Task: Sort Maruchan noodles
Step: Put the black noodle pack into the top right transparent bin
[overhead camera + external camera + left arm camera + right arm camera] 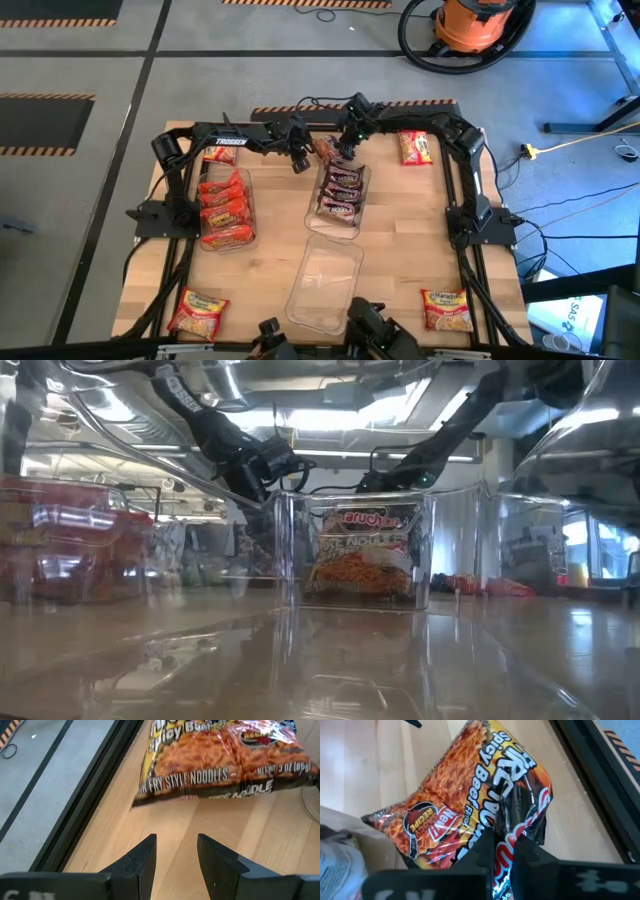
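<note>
Pinching the edge of the Spicy Beef packet (470,805), right gripper (501,857) clamped tight on the crinkled dark end, fingers closed down with plastic bunching between them. Lifting looks like the step in hand here, the packet's long axis running away from the fingers and tilted, orange noodle print at the far half. Sitting at the far edge of the table (400,250), this gripper (345,138), just beyond the middle bin (340,195) with its dark brown packets, so the carry is short: straight back toward the near side and down into that bin, if this dark-ended packet belongs with those. Reaching in from the other side, left gripper (176,855), fingers partway apart and holding nothing, hovering over bare wood with the same packet (220,760) just ahead. Clearly nearer the job, the right arm. Lying elsewhere: orange-red packets stacked in the left bin (225,205), an empty bin (325,285) nearest the camera, and red-and-yellow packets (415,148) loose at all four corners.
</note>
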You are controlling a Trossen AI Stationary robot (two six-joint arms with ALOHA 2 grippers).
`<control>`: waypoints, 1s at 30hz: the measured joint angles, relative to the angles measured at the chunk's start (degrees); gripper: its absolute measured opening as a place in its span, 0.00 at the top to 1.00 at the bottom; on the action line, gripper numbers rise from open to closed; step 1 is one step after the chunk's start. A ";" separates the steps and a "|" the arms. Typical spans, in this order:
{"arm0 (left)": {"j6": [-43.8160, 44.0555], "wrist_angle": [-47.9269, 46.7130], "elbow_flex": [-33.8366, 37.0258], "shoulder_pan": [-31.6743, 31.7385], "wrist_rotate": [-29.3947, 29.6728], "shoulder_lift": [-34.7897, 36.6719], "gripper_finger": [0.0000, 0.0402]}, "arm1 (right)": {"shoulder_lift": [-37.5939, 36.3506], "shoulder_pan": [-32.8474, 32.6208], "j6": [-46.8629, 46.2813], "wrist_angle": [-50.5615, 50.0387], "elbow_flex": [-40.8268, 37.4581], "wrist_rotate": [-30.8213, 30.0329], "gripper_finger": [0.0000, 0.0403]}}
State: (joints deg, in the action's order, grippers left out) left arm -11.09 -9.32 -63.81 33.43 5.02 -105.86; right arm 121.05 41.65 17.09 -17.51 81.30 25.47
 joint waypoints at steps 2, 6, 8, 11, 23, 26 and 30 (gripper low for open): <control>-0.02 -0.01 0.00 0.00 0.02 0.05 0.66 | -0.56 0.00 0.51 -0.20 -0.08 -0.58 0.95; -0.04 -0.50 0.00 -0.15 1.85 1.67 0.66 | -3.00 -0.13 3.47 -1.08 -0.18 -3.03 0.99; -0.07 -0.86 0.00 -0.33 3.27 3.13 0.66 | -4.48 -0.09 4.72 -1.08 -0.18 -3.87 0.99; -0.07 -0.88 0.00 -0.44 3.93 5.89 0.66 | -6.50 0.00 5.85 -1.06 -0.18 -3.61 1.00; 0.02 -2.21 -0.02 -1.16 2.58 11.39 0.66 | -9.52 -0.90 7.90 -1.10 -0.18 0.61 1.00; 0.02 -2.52 -0.02 -2.20 3.00 11.43 0.66 | -9.52 -1.87 8.30 0.16 -0.18 0.78 1.00; 0.00 -3.85 0.00 -3.89 3.72 13.88 0.66 | -9.93 -2.77 8.44 0.42 0.40 1.14 1.00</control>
State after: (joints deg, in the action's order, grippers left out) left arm -11.09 -13.18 -63.81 29.54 8.73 -91.99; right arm 111.12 38.88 25.54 -17.09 81.70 26.62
